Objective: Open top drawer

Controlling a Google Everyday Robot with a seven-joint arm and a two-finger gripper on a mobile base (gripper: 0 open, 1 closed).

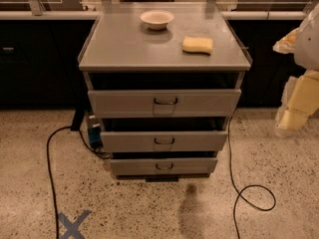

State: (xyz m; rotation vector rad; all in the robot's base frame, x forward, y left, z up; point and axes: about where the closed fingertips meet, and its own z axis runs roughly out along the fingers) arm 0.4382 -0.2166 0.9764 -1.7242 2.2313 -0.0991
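Observation:
The top drawer [164, 102] is the widest grey front of three in a grey metal cabinet [119, 44] at the centre of the camera view. A small dark wire handle [165, 101] sits at its middle, and a dark gap shows above the panel. Two narrower drawer fronts [164, 141] lie below it. My gripper [298, 103] is the cream-coloured shape at the far right edge, at about the height of the top drawer and well to the right of the cabinet. It touches nothing.
A white bowl [157, 19] and a yellow sponge [197, 45] lie on the cabinet top. Black cables [249, 198] run over the speckled floor on both sides. A blue tape X [72, 224] marks the floor at the front left. Dark counters stand behind.

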